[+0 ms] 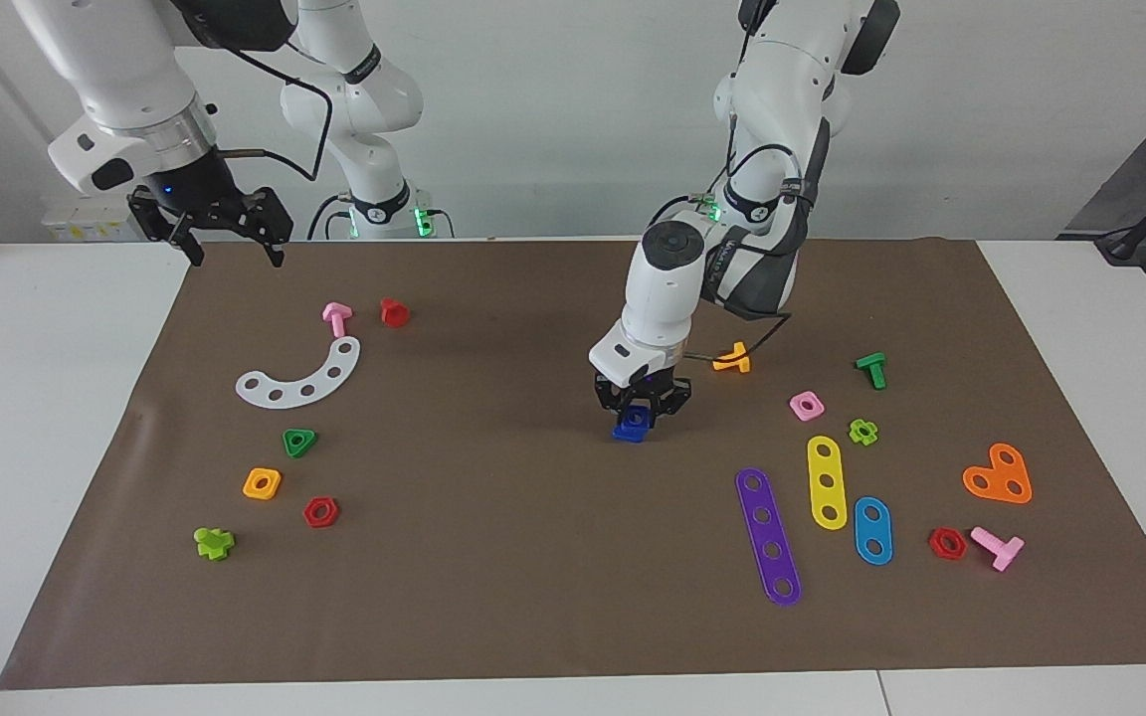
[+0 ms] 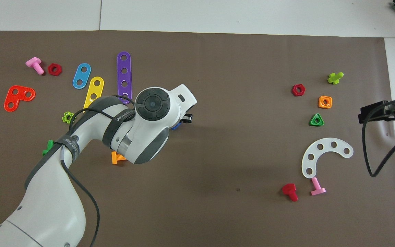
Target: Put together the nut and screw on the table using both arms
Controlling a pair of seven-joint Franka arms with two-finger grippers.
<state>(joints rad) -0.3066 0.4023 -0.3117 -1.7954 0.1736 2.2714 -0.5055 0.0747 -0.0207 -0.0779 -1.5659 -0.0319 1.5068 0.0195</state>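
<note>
My left gripper (image 1: 639,410) is down at the middle of the brown mat (image 1: 493,418), its fingers closed on the dark blue square nut (image 1: 637,418), which sits tilted at mat level. A second dark blue bit shows just under the nut; I cannot tell whether it is the screw. In the overhead view the left arm's wrist covers the gripper, and only a sliver of blue (image 2: 176,127) shows. My right gripper (image 1: 231,244) is open and empty, raised over the mat's edge at the right arm's end; it also shows in the overhead view (image 2: 363,115).
An orange bolt (image 1: 732,359), pink square nut (image 1: 807,405), green bolt (image 1: 871,369) and flat strips (image 1: 768,535) lie toward the left arm's end. A white curved strip (image 1: 302,378), green triangular nut (image 1: 299,442), orange square nut (image 1: 262,483) and red nut (image 1: 320,511) lie toward the right arm's end.
</note>
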